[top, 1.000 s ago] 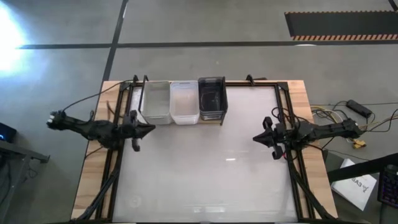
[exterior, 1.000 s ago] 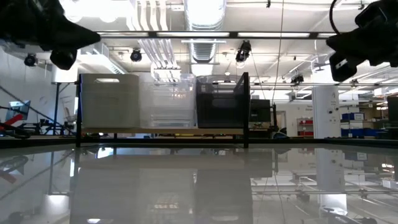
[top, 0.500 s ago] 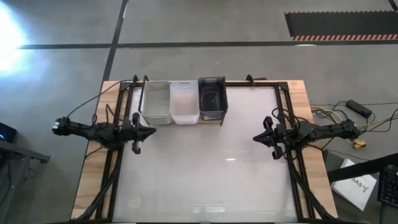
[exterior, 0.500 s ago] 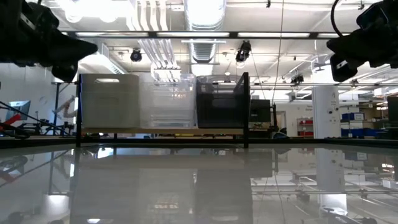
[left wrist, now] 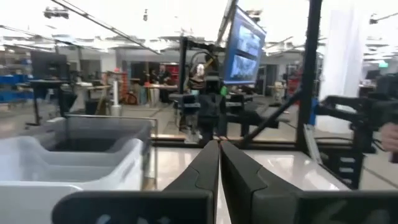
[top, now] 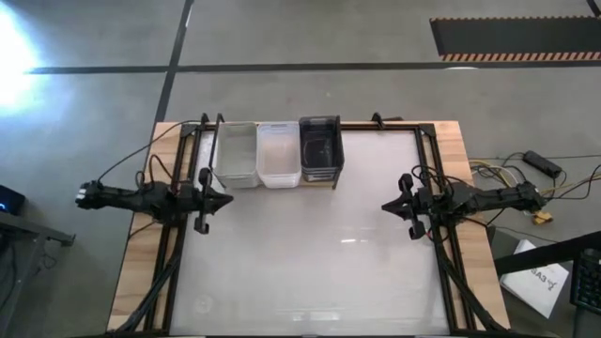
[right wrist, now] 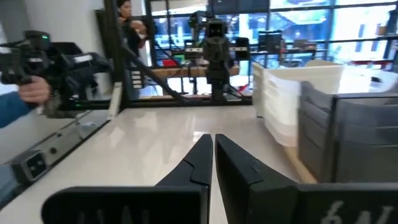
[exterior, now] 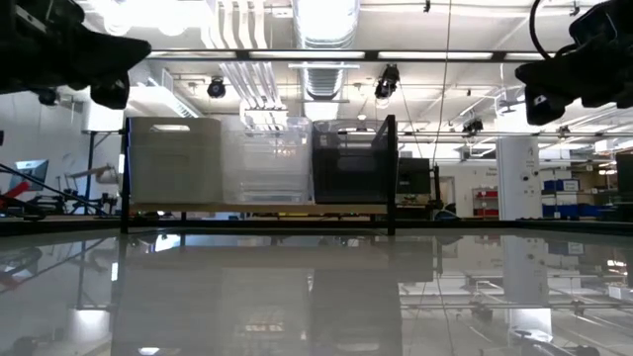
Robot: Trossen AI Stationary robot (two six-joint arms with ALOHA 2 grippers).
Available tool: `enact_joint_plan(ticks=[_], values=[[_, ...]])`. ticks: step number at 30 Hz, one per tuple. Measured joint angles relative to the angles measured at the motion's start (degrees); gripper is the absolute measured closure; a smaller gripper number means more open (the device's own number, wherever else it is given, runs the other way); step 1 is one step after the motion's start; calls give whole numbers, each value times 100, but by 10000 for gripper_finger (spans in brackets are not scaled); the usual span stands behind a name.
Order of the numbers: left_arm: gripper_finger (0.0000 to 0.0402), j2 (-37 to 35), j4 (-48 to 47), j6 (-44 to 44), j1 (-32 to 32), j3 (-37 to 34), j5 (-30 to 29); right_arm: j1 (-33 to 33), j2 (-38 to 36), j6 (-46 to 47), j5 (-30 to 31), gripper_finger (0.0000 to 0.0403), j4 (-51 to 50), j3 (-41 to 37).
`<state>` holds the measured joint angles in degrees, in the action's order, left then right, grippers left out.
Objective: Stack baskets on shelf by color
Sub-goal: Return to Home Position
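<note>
Three stacks sit side by side on the shelf, touching each other: light grey stack on the left, clear stack in the middle, dark stack on the right. Each holds nested baskets of its own colour. The rims show as lines through the clear walls, but the count per stack is hard to tell. From above the top baskets show open mouths and pale or dark floors.

The shelf is a light plank with black wire uprights at both ends. It stands along the far edge of the table, left of centre. The baskets fill its width, tapered sides upright and level.

The left gripper is over the left side of the table, near the shelf's front left corner and apart from it. Its fingers are pressed together, holding nothing (the wrist view shows them meeting at the tips). The right gripper is over the right side, well apart from the shelf, fingers all but closed on nothing.

In the low view both arms are only dark shapes cut off at the top corners. The right wrist view shows a hand on a dark device beyond the table. The room behind is blurred.
</note>
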<state>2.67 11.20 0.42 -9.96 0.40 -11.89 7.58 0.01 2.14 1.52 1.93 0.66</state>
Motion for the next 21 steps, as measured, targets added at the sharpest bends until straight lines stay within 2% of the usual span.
enact_joint_plan(ticks=[4,10,14,21], values=[[401,231,168,-9,584,-4,341,-244,0,21,-2,391,-43,-1],[401,794,388,-260,1686,-7,1349,-517,-1,23,-52,391,-83,-1],[401,1149,624,-156,2013,-9,2107,-525,7,19,-272,391,-104,-4],[401,1448,701,67,2012,-11,2074,-524,58,87,-276,390,-107,-4]])
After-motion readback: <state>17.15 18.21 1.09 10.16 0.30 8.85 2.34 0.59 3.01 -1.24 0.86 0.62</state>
